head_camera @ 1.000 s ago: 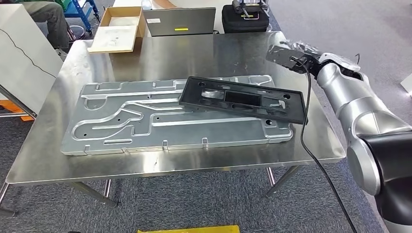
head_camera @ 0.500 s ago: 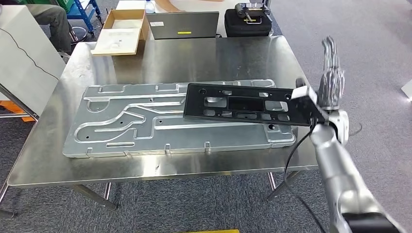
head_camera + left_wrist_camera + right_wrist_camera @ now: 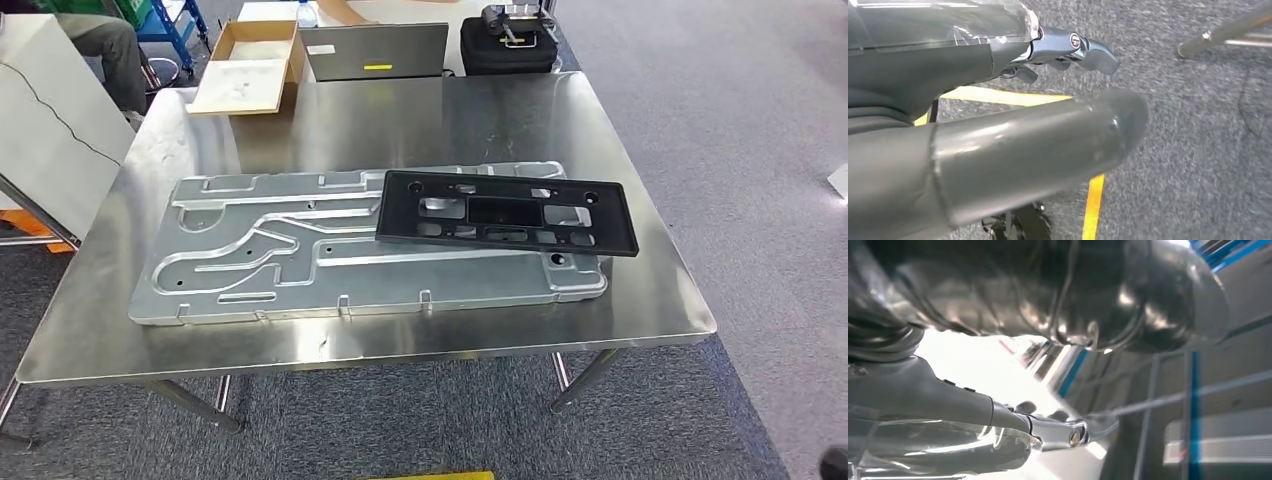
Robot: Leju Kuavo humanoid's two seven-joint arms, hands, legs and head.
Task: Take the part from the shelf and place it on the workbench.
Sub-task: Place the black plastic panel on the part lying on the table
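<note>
The black plastic part (image 3: 505,213), a long flat frame with cut-outs, lies on the right end of a large aluminium plate (image 3: 260,250) on the steel workbench (image 3: 400,110). Nothing touches it. In the left wrist view my left hand (image 3: 1013,90) hangs over grey carpet, thumb and fingers (image 3: 1073,45) stretched out and apart, holding nothing. In the blurred right wrist view my right hand (image 3: 948,390) is also bare, its fingers (image 3: 1058,432) extended away from the thumb.
At the workbench's far edge stand a cardboard box (image 3: 245,65), a laptop (image 3: 375,50) and a black case (image 3: 505,42). A white panel (image 3: 50,120) and a seated person (image 3: 95,35) are at the left. A yellow floor line (image 3: 1093,205) runs under my left hand.
My right arm, beside the part's right end half a second ago with its hand raised, has dropped out of the head view. The black part stays where it lay.
</note>
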